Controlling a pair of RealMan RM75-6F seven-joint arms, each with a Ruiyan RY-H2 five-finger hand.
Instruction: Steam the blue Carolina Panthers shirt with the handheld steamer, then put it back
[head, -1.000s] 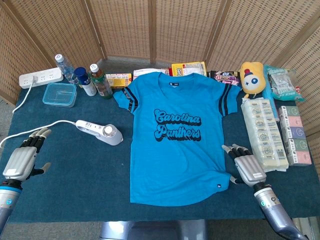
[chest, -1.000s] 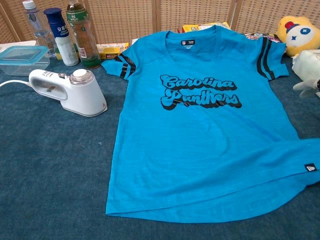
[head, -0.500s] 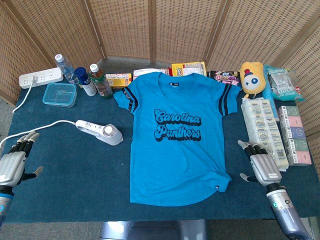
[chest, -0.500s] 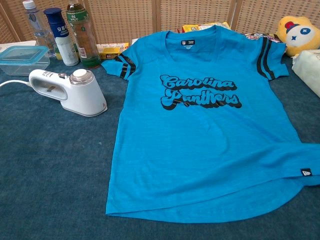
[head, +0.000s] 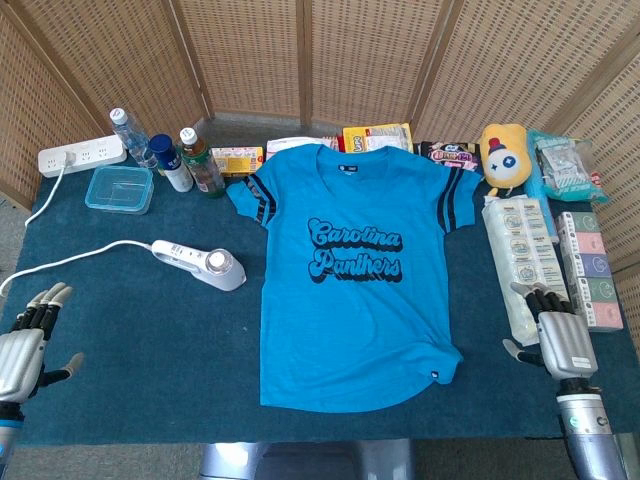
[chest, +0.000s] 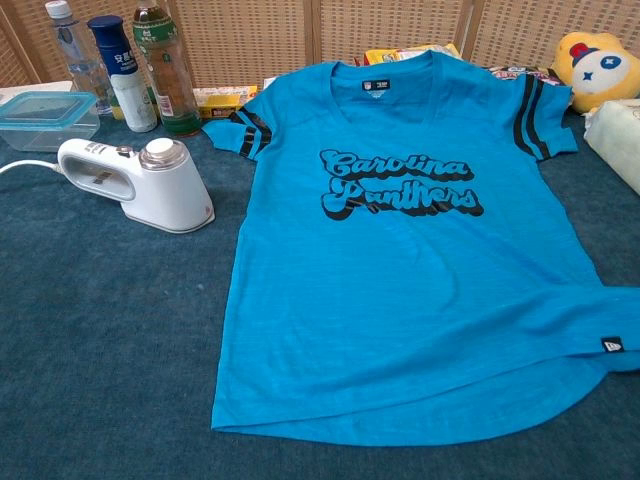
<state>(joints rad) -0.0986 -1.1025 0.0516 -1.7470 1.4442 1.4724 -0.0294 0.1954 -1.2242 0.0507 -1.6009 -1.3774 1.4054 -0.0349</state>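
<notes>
So the shirt (head: 350, 275) is lying flat, front up, in the middle of the table (head: 140, 350), collar toward the far side. The hem's right corner is folded over a bit, with a little tag showing there. The steamer (head: 200, 263) sits upright on its base just left of the shirt, close to the left sleeve but not touching, and its cord (head: 70, 258) trails off toward the left edge.

Both hands are way out at the near corners. Left hand (head: 25, 340) is at the left edge, fingers spread, holding nothing, well apart from the steamer with bare blue cloth in between. Right hand (head: 562, 335) is at the right edge, fingers loosely extended and empty too, right next to the long white pack (head: 525, 265); can't tell if it's touching it. It's clear of the shirt's hem. Neither hand shows up in the chest view.

Room-wise: the big open patch is left of the shirt and near the front edge. The right side is crowded with boxes (head: 590, 270) and the pack. Back edge is lined with bottles (head: 165, 155), a container (head: 119, 189), a power strip (head: 80, 156), snacks (head: 377, 138) and a yellow plush (head: 505, 157).
</notes>
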